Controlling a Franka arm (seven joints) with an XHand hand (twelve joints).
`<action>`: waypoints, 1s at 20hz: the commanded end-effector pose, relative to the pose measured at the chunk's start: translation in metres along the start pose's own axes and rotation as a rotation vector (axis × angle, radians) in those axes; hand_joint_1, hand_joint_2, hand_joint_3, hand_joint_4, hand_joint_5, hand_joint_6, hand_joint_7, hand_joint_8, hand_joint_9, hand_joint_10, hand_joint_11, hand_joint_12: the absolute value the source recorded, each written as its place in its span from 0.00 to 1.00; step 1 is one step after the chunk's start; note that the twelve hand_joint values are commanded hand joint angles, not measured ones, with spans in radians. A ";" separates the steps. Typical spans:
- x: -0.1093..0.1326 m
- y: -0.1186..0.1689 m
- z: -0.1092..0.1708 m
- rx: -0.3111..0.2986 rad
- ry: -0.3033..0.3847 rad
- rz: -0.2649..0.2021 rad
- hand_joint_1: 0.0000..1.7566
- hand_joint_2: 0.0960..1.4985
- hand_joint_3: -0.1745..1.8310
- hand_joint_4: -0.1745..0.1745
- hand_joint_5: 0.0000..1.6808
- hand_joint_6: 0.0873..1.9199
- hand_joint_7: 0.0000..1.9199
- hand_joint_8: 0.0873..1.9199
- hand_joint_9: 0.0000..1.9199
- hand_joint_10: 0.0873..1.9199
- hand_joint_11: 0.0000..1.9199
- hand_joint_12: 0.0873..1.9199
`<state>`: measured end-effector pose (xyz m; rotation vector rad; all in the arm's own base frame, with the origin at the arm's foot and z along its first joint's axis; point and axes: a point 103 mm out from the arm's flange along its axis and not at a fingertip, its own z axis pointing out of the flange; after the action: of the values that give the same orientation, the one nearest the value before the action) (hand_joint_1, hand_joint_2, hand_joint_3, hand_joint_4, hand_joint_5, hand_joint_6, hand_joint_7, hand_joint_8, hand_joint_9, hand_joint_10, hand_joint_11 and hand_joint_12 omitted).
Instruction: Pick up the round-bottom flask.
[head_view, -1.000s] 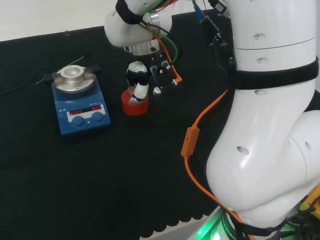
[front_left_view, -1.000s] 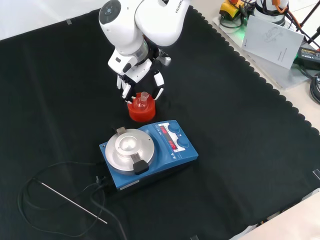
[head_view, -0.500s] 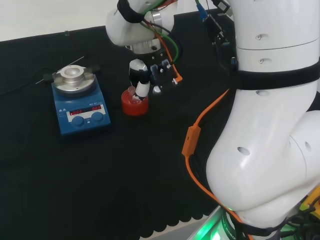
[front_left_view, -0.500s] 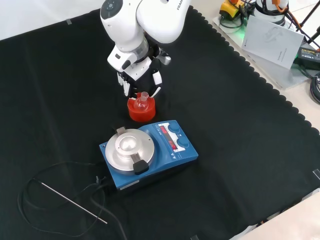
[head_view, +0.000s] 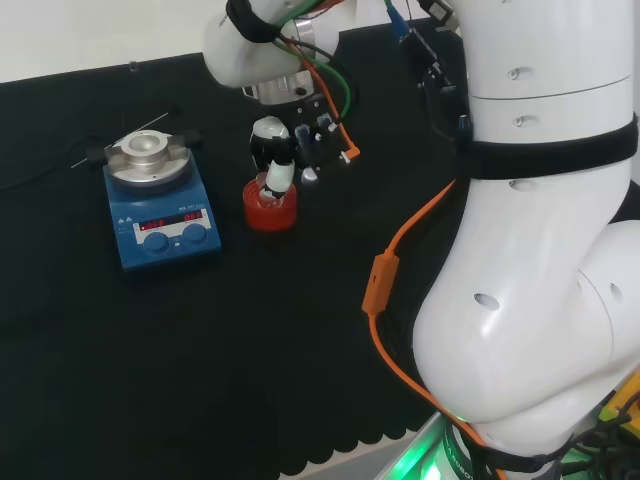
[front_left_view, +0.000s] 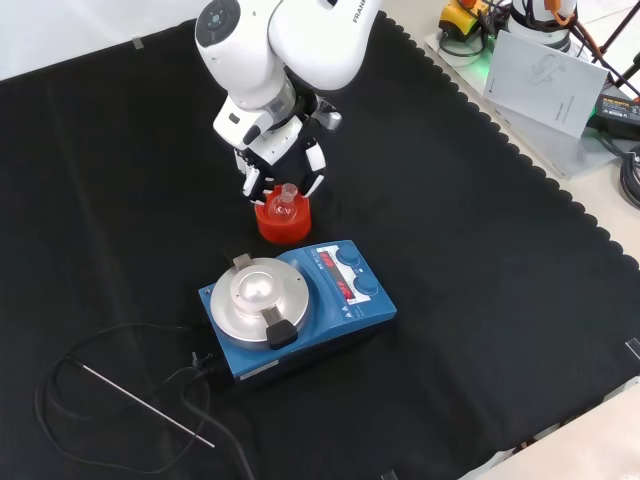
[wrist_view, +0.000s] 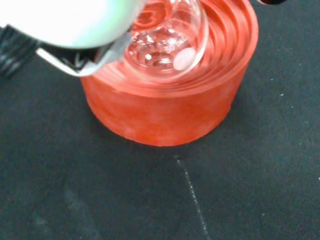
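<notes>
The round-bottom flask (front_left_view: 284, 198) sat in the red ribbed stand (front_left_view: 282, 221) on the table (front_left_view: 480, 260), just behind the blue hotplate (front_left_view: 295, 305) in the front view. The hand (front_left_view: 277, 165) hung right over the stand, much as it did a second before, only shifted a little. Its fingers (head_view: 277, 176) reached down around the flask's neck, but whether they gripped it could not be told.

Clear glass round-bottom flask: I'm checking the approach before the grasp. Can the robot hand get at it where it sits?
Probably yes. The clear glass round-bottom flask sits in its red ribbed ring stand with its neck uncovered, and the robot hand is right beside it.
</notes>
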<state>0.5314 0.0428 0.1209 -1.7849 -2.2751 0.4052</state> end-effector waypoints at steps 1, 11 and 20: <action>0.006 0.000 0.000 0.013 0.001 -0.008 0.55 0.17 0.55 0.00 0.31 0.58 0.52 0.45 0.66 0.33 0.59 0.58; 0.010 -0.007 -0.002 -0.016 0.022 0.005 0.57 0.18 0.55 0.00 0.42 0.54 0.55 0.43 0.68 0.32 0.62 0.56; 0.008 -0.009 -0.007 -0.027 0.022 0.029 0.61 0.20 0.56 0.00 0.58 0.47 0.62 0.40 0.75 0.27 0.68 0.52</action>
<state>0.5228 0.0491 0.1296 -1.8226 -2.2644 0.3438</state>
